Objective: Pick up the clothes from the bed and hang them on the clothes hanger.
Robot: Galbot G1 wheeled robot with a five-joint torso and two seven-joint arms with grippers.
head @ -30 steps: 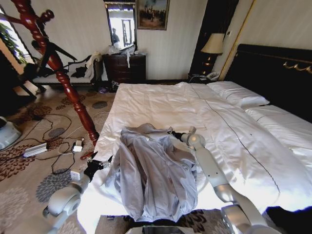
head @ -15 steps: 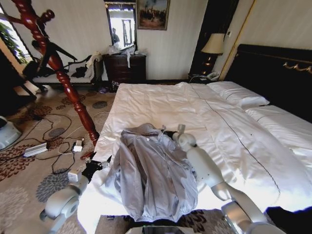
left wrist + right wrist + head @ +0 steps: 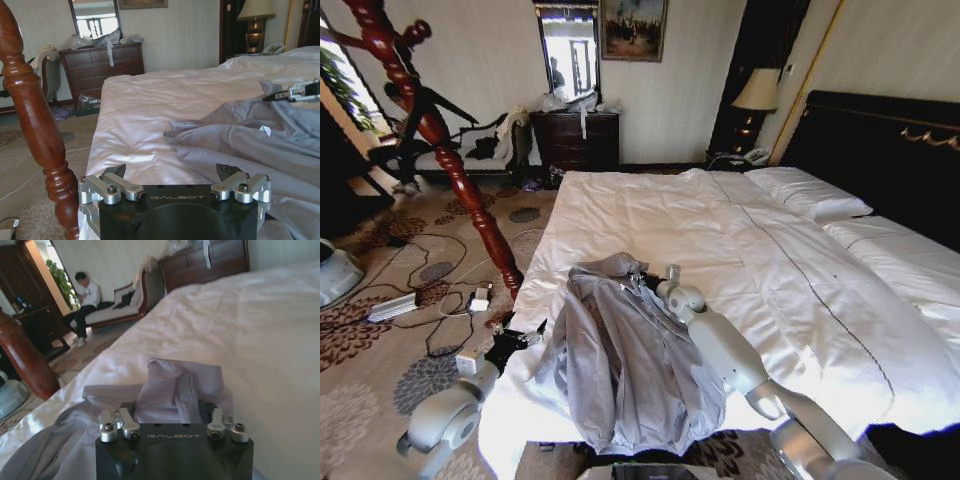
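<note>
Reaching for the Collar End of the Shirt

Lying crumpled on the near-left part of the bed (image 3: 740, 215), the light grey shirt (image 3: 625, 365) runs lengthwise from the foot edge of the bed, close to the robot, up to a bunched collar end farther in. That long axis points roughly away from the robot, toward the far end of the white duvet.

The right pincer (image 3: 648, 281) sits at the far, collar end of the shirt, right at the cloth. In the right wrist view the right pincer (image 3: 169, 419) has a raised fold of grey fabric directly ahead, rising between its spread fingers; the fingers look released, with cloth between them but not yet pinched. Whether the pads already touch the fabric is hard to say.

The left pincer (image 3: 523, 337) hangs off the bed's left edge, beside the shirt's near-left hem and near the red wooden post (image 3: 460, 165). From the left wrist view the left pincer (image 3: 176, 181) is released, jaws wide apart, and the shirt lies ahead of it and toward the bed's middle, apart from it.

The right arm is clearly the nearer one to the collar. The clothes hanger cannot be made out with certainty.
</note>
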